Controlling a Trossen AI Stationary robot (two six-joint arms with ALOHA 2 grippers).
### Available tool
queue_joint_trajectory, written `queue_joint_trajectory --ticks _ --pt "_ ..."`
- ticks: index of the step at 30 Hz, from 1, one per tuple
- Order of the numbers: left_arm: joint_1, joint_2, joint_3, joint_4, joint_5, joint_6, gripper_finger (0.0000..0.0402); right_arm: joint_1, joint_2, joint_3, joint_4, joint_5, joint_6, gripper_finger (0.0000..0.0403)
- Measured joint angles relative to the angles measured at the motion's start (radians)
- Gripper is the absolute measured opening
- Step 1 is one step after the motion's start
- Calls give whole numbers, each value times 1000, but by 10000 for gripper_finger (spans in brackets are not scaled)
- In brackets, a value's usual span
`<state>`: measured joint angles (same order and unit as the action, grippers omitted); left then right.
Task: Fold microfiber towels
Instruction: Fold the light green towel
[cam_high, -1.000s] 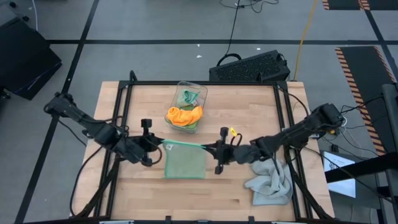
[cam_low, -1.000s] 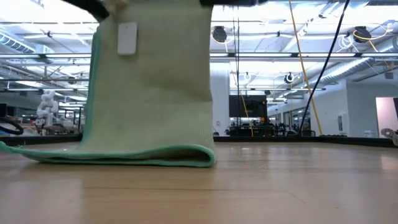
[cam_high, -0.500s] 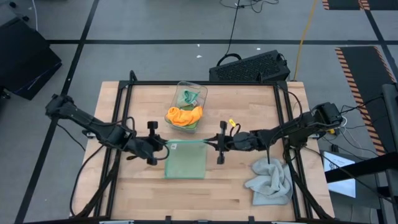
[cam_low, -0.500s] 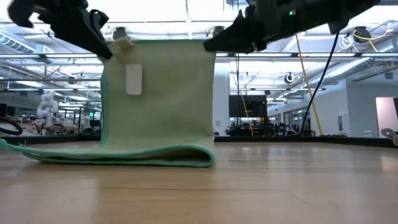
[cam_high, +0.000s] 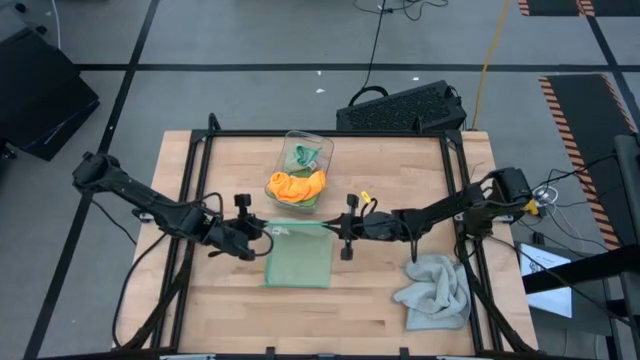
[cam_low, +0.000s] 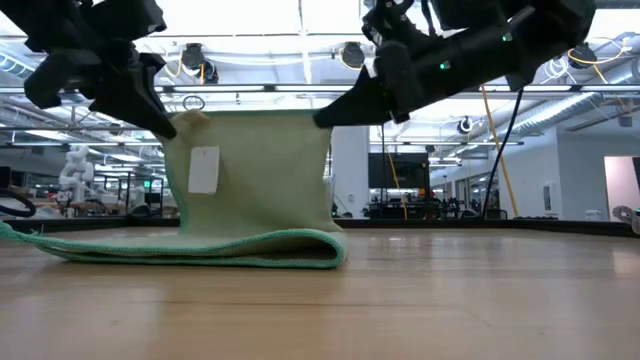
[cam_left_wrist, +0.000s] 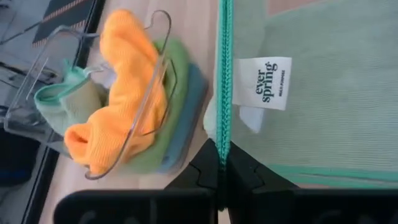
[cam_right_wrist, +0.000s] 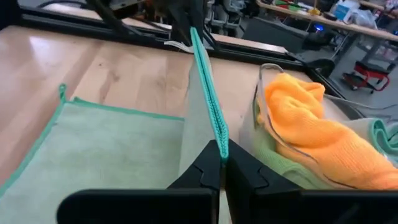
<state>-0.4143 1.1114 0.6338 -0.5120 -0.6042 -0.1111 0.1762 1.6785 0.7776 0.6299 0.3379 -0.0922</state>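
The clear plastic bin (cam_high: 303, 165) stands upright on the table (cam_high: 400, 180) in the upper centre of the high view. An orange towel (cam_high: 296, 186) lies inside it, resting on a bright green towel (cam_left_wrist: 171, 118) with a blue towel (cam_left_wrist: 193, 106) beneath it, as the left wrist view shows. A pale mint-edged cloth (cam_high: 307, 154) sits inside the bin. A light grey towel (cam_high: 434, 291) lies crumpled on the table at the lower right of the high view, well apart from the bin.

The sage green towel (cam_high: 298, 257) occupies the centre of the high view, just below the bin. Its lower half lies flat on the table; its upper half is raised, with a white label (cam_low: 203, 169) hanging on the lifted part near the left corner.

The left gripper (cam_high: 263, 232) is clenched on the towel's upper left corner. The right gripper (cam_high: 331, 230) is clenched on the upper right corner. Both wrist views show the teal hem pinched between closed fingers.

Compared with one second ago, both grippers have moved down, closer to the table. In the low view the raised edge has come down from the top of the frame to about one third of the way down, and the standing part of the towel is shorter.
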Motion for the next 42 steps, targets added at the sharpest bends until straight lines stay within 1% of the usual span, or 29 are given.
queue_joint_trajectory --ticks 2,6,9,13,17,20,24,28,32,35,39,42 --pt "0 0 0 20 29 4 7 5 1 0 2 -3 10 2" --pt "-7 0 0 60 180 -14 5 23 -1 -1 -8 -63 46 2" --pt "-25 0 0 69 222 -55 10 30 -2 -1 -33 -114 84 2" --pt "-42 0 -11 84 223 -90 6 29 -2 1 -85 -178 128 2" --pt "-52 0 -40 166 223 -101 7 28 -13 1 -113 -230 126 2" --pt "-54 1 -60 226 218 -85 11 13 -46 0 -139 -234 109 2" --pt "-54 1 -60 231 185 -78 4 -20 -109 0 -200 -234 95 2" --pt "-53 1 -59 234 172 -77 11 -31 -142 0 -227 -243 97 2" --pt "-53 1 -58 242 173 -73 5 -31 -169 0 -230 -314 77 2" --pt "-53 0 -56 247 172 -73 8 -37 -193 0 -239 -317 64 2" --pt "-53 0 -56 242 172 -74 8 -48 -195 0 -265 -339 134 2" --pt "-54 0 -57 228 174 -75 5 -34 -168 1 -246 -340 202 2"
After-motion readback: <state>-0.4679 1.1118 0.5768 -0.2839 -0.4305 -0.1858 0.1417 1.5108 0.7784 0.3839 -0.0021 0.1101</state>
